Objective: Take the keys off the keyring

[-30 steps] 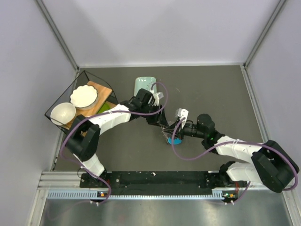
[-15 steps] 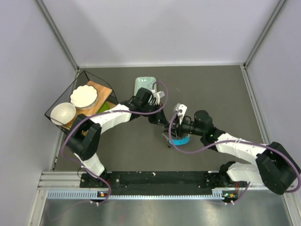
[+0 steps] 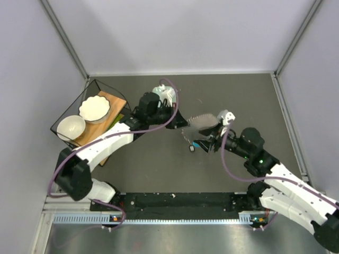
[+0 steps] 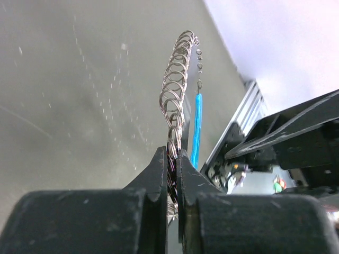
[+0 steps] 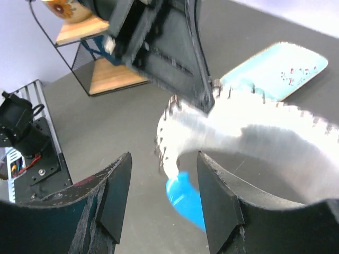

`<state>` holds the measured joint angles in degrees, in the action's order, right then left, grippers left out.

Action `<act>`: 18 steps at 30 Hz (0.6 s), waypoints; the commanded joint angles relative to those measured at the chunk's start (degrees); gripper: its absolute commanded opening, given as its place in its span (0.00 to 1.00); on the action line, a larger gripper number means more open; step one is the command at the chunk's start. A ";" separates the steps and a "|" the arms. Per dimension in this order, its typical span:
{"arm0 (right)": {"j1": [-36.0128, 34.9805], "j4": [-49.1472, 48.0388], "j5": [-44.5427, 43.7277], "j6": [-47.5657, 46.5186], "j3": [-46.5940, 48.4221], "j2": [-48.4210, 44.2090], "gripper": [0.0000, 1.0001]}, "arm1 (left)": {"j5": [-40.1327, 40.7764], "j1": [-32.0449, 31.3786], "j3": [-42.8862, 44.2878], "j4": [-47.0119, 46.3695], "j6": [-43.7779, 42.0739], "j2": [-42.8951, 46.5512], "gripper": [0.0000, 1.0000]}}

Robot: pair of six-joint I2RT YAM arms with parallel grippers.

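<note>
Above the table (image 3: 243, 95), left pincer (image 4: 170, 154) clamps the keyring (image 4: 175, 90); right pincer (image 5: 164, 157) gapes.

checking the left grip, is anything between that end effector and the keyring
Nothing visible does: the left end effector is shut straight on the keyring, its rings stringing out beyond, blue tag alongside.

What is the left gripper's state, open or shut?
Shut: the left gripper pinches the coiled silvery metal ring cluster, no gap showing.
</note>
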<state>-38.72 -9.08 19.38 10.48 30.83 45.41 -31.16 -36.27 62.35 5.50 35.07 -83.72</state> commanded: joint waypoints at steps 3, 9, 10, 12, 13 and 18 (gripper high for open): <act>-0.04 -15.84 3.03 -0.11 -10.16 -9.63 0.53 | 7.86 0.06 -0.12 -12.69 0.17 13.12 0.00; -0.13 -30.99 2.25 -0.72 -15.80 -9.12 0.53 | 11.29 0.06 -1.26 -14.90 -0.88 19.81 0.00; -0.22 -31.61 2.24 -1.25 -15.54 -8.41 0.53 | 11.29 0.06 -1.70 -16.38 -0.71 20.52 0.00; -0.39 -35.02 3.38 -2.39 -15.27 -5.60 0.55 | 11.38 -0.03 -3.28 -18.32 0.17 22.71 0.00; -0.57 -37.13 4.43 -2.31 -15.27 -4.64 0.56 | 11.56 -0.03 -3.72 -19.03 0.52 23.34 0.00; -7.32 -43.65 -2.40 -10.11 -13.35 1.33 0.61 | 13.14 -0.03 -5.48 -20.88 1.49 26.15 0.00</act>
<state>-40.97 -42.65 21.06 7.70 14.37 43.48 -19.92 -36.27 57.71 -8.12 35.29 -60.14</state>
